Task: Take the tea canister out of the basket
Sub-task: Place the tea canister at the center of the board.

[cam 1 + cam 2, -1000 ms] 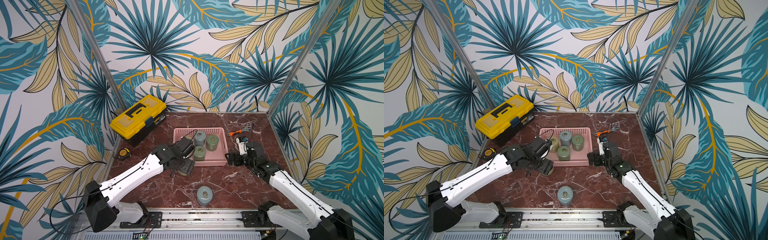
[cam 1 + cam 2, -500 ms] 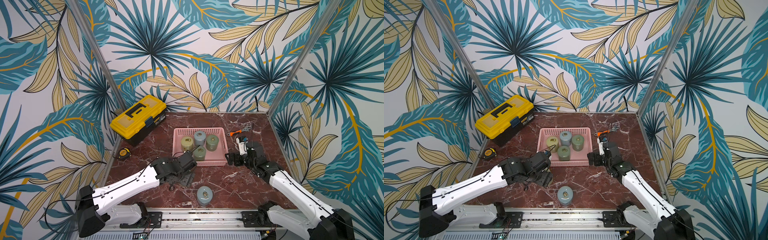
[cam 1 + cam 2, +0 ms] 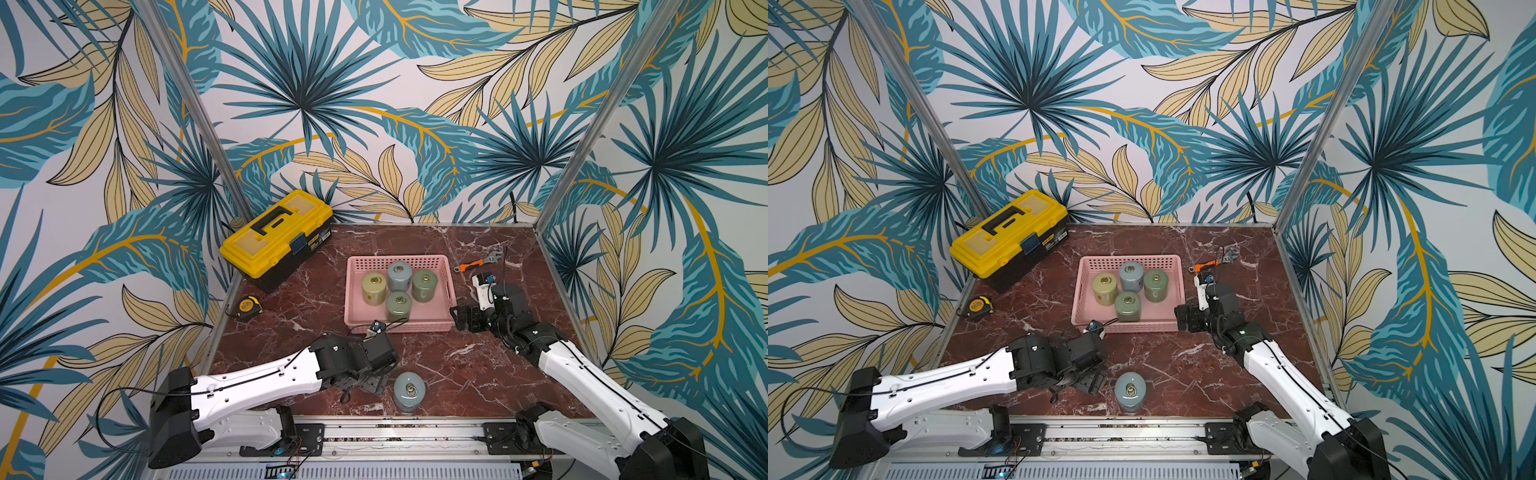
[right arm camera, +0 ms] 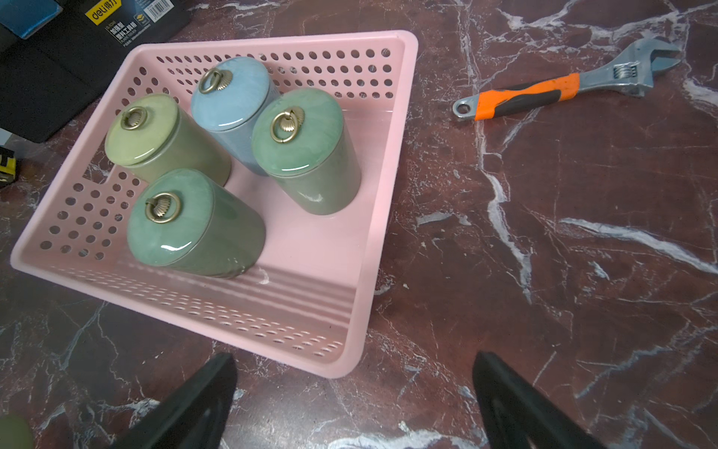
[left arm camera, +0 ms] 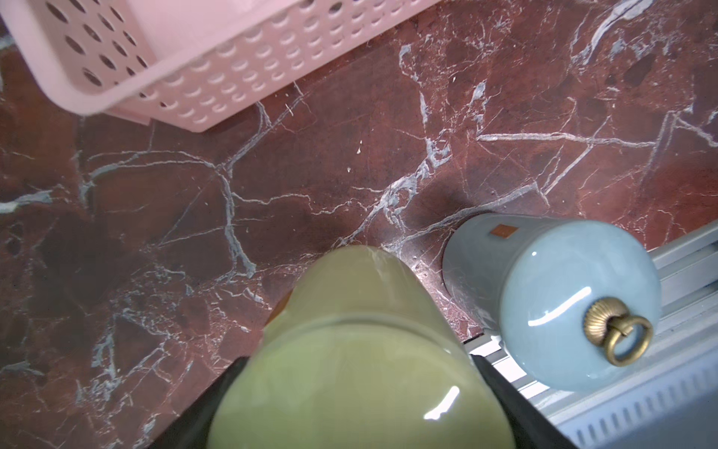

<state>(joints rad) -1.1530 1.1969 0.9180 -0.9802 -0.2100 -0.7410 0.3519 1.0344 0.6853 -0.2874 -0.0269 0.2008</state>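
Here the left gripper (image 5: 359, 392) pinches a yellow-green tea canister (image 5: 349, 311) between its two jaws.
The canister is outside the pink basket (image 3: 432, 262), on its near side, just left of a blue canister (image 3: 409, 390) on the table (image 3: 478, 374). The right gripper (image 4: 355, 388), by the basket's right side, has jaws spread wide, holding nothing.

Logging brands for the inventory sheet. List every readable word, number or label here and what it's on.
"deli", then two Chinese characters: yellow print on the toolbox label.
Smaller Chinese lines and barcode digits beside it: too small to read.
Face of the tape measure: too small to read.
Orange mark on the blue tea canister on the table: unreadable.
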